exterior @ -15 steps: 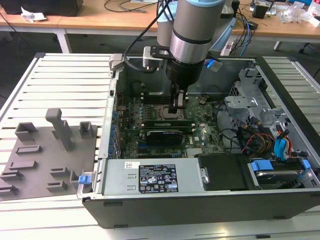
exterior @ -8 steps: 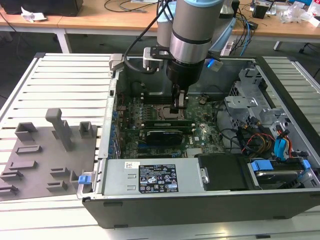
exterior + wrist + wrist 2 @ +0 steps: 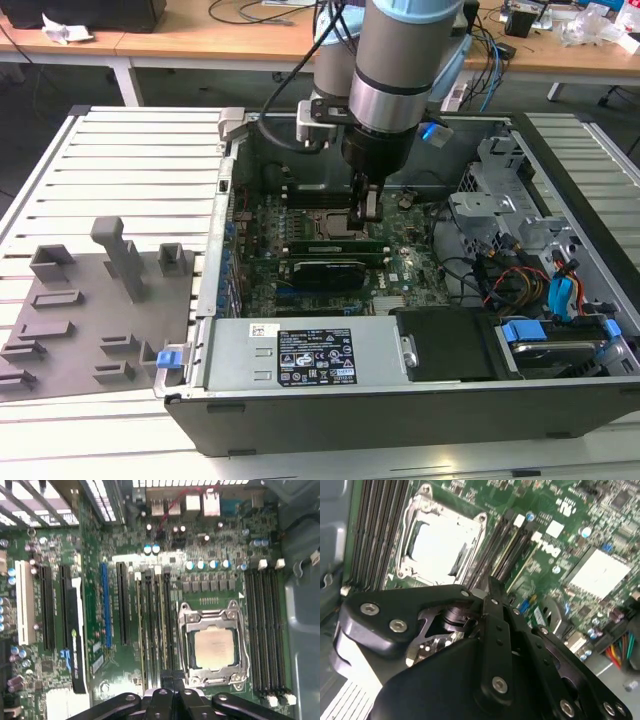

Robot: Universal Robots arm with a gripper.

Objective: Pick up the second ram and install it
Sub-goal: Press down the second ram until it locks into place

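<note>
Over the open computer case (image 3: pixel 400 400) on the slatted table (image 3: pixel 120 170), the arm reached down so that its hand (image 3: pixel 367 205) sat low above the motherboard (image 3: pixel 400 265), beside the processor socket (image 3: pixel 325 222). Whether the hand was closed on anything I cannot tell; its black linkages came together narrowly in both wrist views. A green ram stick (image 3: pixel 315 246) lay along the memory slots (image 3: pixel 155 625) just below the hand in the exterior view, seemingly seated, though which stick it was I cannot tell. To the exterior view's left, a gray fixture tray (image 3: pixel 90 310) with upright blocks rested on the table, well apart from the case.
</note>
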